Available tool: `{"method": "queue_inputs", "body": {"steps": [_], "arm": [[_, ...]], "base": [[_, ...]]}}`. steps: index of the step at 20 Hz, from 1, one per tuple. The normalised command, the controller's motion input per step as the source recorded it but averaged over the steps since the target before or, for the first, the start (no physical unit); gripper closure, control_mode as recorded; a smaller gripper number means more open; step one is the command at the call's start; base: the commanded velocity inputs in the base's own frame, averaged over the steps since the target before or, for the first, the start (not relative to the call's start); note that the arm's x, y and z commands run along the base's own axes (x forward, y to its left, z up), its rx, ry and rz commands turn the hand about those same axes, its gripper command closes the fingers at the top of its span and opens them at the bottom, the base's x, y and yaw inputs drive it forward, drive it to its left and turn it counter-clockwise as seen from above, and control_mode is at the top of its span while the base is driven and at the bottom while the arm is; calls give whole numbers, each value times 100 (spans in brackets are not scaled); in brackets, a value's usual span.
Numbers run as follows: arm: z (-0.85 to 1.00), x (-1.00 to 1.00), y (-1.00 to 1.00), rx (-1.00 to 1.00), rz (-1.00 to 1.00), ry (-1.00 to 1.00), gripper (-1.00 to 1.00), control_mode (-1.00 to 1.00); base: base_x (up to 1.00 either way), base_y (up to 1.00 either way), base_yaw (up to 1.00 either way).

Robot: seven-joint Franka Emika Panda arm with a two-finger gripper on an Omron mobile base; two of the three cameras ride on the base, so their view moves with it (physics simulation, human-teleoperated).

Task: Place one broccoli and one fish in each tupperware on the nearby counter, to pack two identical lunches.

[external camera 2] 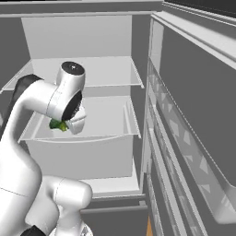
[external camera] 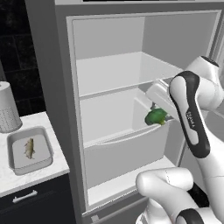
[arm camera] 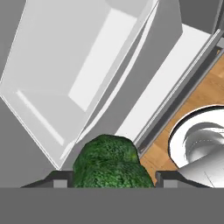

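My gripper (arm camera: 113,178) is shut on a green broccoli (arm camera: 109,162), whose head bulges up between the two dark finger tips. The broccoli (external camera: 156,117) hangs just above the front right edge of the open fridge's drawer, and the arm partly hides it (external camera 2: 57,124) in the right base view. Far to the left, a grey tupperware (external camera: 49,148) rests on the white marble counter (external camera: 57,168). One fish (external camera: 29,148) lies inside it.
The fridge stands open with a white upper shelf (external camera: 109,72) and a pale drawer (external camera: 127,153) below. Its door (external camera 2: 193,138) swings out on the right. A grey perforated canister (external camera: 6,109) stands behind the tupperware. Wooden floor (arm camera: 205,92) lies below the hand.
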Motion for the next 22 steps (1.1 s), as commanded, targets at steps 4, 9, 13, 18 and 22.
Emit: {"method": "queue_inputs", "body": {"steps": [4,9,13,18,22], "arm": [[-57,2,-21,-3,6,16,100,-100],[-16,2,-8,0,0,3,100,-100],[0,0,0,0,0,0,100,-100],[0,-32,11,0,3,0,100,-100],[0,0,0,0,0,0,100,100]], "base": [[0,0,0],[0,0,0],[0,0,0],[0,0,0],[-98,44,5]]}}
